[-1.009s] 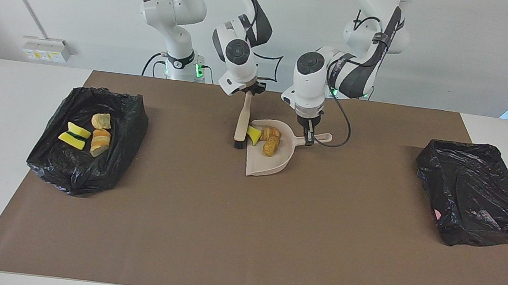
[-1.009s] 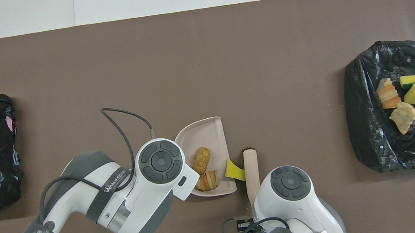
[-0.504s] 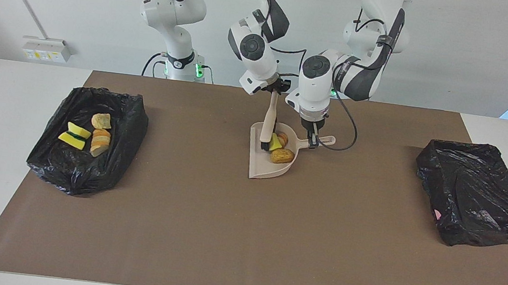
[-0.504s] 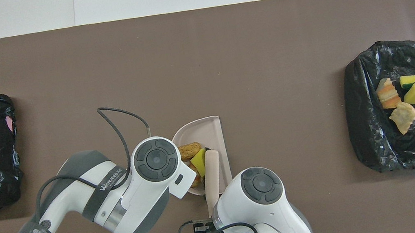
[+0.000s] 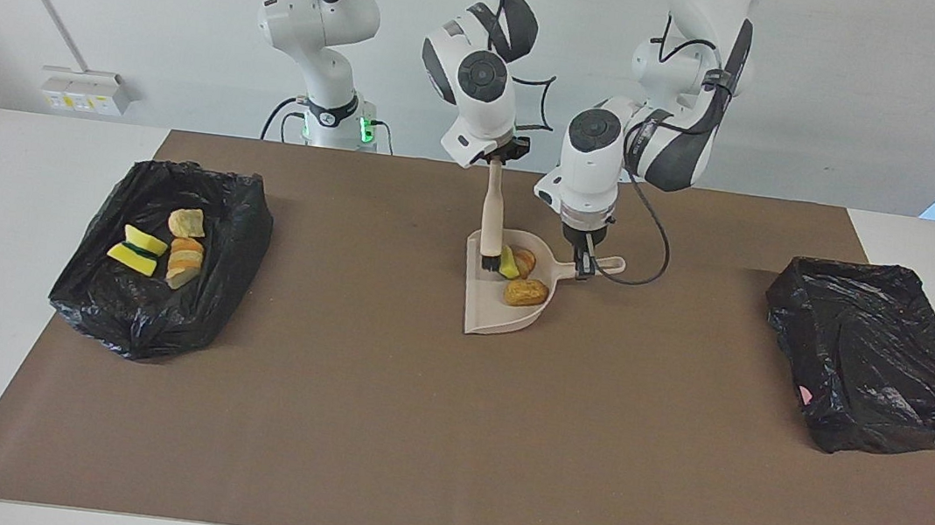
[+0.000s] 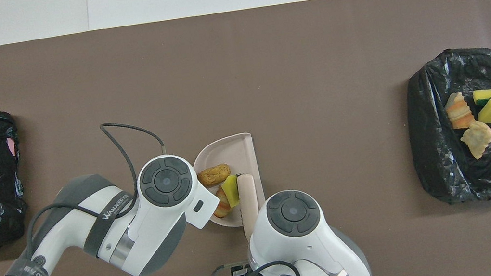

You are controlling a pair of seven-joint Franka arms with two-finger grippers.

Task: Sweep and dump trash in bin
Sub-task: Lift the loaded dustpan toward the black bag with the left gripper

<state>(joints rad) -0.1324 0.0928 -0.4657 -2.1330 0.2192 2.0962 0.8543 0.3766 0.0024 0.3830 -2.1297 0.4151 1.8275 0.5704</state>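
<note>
Three scraps of trash [image 5: 519, 274] sit in the dustpan [image 5: 490, 311] at mid-table; four more [image 5: 159, 248] lie in the bin [image 5: 152, 323] at the right arm's end. You see a second bin [image 5: 879, 362] at the left arm's end. Your right gripper [image 5: 495, 158] is clamped on the brush [image 5: 491, 221], bristles in the pan; your left gripper [image 5: 584, 263] pinches the pan's handle.

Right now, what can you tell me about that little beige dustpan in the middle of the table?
The dustpan is a pale beige scoop, plastic by its look, resting on the brown mat midway between the two black-lined bins. The left gripper is shut on its short handle, which ends in a loop. Three scraps lie inside, a yellow one and two orange-brown ones, with the brush bristles down in the pan beside them.
</note>
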